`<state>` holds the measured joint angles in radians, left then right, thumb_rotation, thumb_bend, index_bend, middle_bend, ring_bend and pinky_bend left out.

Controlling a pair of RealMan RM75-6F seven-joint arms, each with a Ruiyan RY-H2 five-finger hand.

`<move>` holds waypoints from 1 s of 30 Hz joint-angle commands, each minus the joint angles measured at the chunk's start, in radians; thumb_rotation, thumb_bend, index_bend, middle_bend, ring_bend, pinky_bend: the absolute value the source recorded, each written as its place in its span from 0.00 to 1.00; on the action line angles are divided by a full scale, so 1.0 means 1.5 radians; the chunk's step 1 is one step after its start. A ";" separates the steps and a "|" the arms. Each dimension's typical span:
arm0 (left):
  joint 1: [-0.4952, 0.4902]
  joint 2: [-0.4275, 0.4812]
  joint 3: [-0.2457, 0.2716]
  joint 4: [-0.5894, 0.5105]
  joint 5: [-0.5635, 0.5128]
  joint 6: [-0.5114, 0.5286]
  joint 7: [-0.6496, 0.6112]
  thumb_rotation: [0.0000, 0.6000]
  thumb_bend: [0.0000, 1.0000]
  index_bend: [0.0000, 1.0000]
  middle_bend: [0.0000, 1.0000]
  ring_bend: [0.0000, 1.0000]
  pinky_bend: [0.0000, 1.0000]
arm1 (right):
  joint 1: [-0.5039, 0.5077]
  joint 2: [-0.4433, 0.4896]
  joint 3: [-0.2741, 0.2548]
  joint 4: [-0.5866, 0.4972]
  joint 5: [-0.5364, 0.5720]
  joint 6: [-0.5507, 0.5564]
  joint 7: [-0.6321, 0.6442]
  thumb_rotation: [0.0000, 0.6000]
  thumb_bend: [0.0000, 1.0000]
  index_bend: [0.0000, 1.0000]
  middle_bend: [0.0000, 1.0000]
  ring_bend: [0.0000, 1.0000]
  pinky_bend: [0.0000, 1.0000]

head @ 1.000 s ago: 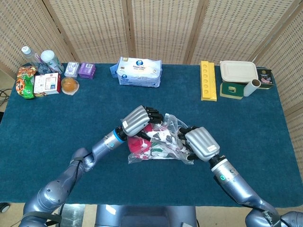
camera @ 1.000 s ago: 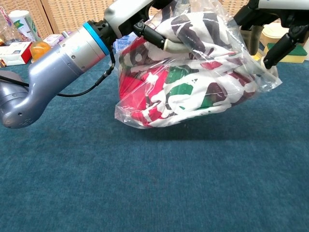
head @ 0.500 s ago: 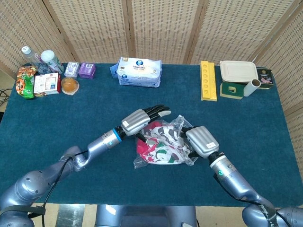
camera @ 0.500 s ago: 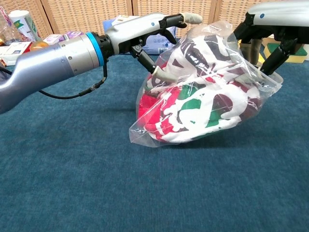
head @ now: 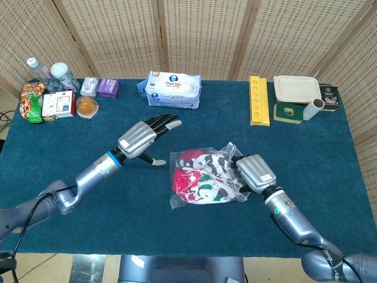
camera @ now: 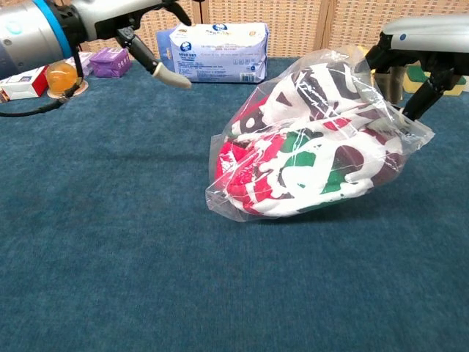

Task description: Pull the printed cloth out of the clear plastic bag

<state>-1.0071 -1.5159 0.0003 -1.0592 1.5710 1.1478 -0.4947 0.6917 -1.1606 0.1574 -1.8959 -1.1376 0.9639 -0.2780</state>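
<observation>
Since a moment ago the left hand (head: 143, 137) has pulled back out of the clear plastic bag (head: 207, 183) and now hovers over the dark blue table cloth (head: 88, 194) at about ten o'clock from the bag, well apart from it, holding nothing, its dark fingers (head: 162, 122) stretched forward and the thumb spread downward. From the chest camera that hand (camera: 139, 15) sits at the upper left, thumb tip pointing down above the cloth. With the left hand gone, the bag has settled onto the table and lies a little further to the three o'clock side than before

The red, white, green and black printed cloth (head: 203, 177) is still wholly inside the clear bag, bunched into a rounded heap; the chest view shows the bag (camera: 315, 143) resting on the table with the cloth (camera: 308, 161) filling most of it. The right hand (head: 254, 172) stays at the bag's three o'clock edge, its fingers curled into the crinkled plastic there; from the chest view the dark fingers (camera: 429, 88) reach down against the bag's upper right corner, though whether they truly pinch the film I cannot tell

At twelve o'clock from the bag, near the far edge, lies a white and blue pack of tissues (head: 173, 89)
</observation>
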 commanded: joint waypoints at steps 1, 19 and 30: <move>0.028 0.023 0.012 -0.001 -0.010 0.000 0.018 1.00 0.00 0.00 0.02 0.00 0.18 | -0.005 -0.002 -0.002 0.003 -0.019 0.014 -0.001 1.00 0.37 0.66 0.39 0.48 0.43; 0.076 0.029 0.039 0.012 -0.016 -0.083 0.162 1.00 0.01 0.10 0.01 0.00 0.17 | -0.024 -0.018 -0.022 0.007 -0.092 0.057 -0.022 1.00 0.37 0.66 0.39 0.48 0.42; 0.053 -0.021 0.014 0.053 -0.012 -0.120 0.157 1.00 0.10 0.21 0.02 0.00 0.16 | -0.022 -0.020 -0.019 0.017 -0.086 0.046 -0.014 1.00 0.37 0.66 0.39 0.48 0.42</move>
<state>-0.9184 -1.5344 0.0281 -0.9901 1.5503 0.9777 -0.2571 0.6589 -1.1912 0.1288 -1.8704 -1.2660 1.0324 -0.2991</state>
